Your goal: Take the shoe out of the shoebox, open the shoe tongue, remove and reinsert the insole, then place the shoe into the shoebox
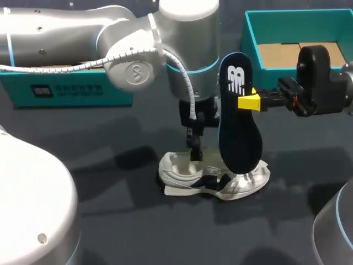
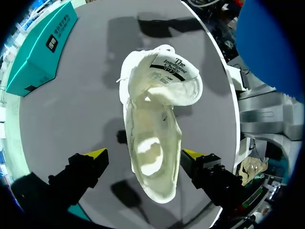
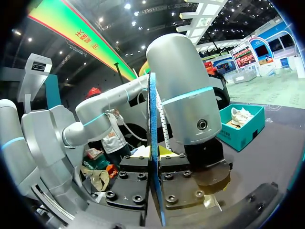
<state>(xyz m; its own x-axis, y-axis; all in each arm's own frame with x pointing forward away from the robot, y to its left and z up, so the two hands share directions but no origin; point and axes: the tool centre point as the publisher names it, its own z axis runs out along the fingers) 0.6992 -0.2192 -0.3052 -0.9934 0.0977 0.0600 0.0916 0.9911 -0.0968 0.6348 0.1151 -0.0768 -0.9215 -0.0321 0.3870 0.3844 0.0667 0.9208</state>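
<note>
Currently the white sneaker (image 1: 214, 180) sits upright on its sole on the dark table (image 1: 110, 176), heel towards my left side and toe towards my right. Its tongue (image 2: 174, 72) is folded forward, so the opening gapes and the pale inner lining shows in the left wrist view.

The left gripper (image 2: 144, 154) hangs straight down over the heel end. Its fingers are spread wide, one yellow tip on either side of the heel, and it has hold of nothing. Whether either tip brushes the shoe's side is hard to say.

The right gripper (image 1: 249, 101) comes in level from my right and is clamped on the dark navy insole (image 1: 237, 118), pinching it by its edge a little above the middle. In the right wrist view the insole is seen edge-on, a thin blue line squeezed between the two finger blocks. It stands nearly upright, logo end uppermost, with its lower end down by the shoe's forepart; I cannot tell if it touches the shoe there.

The open teal shoebox (image 1: 251, 38) lies at the far right of the table, brown cardboard showing inside. A second teal box (image 1: 66, 91) lies at the far left, behind the left arm
</note>
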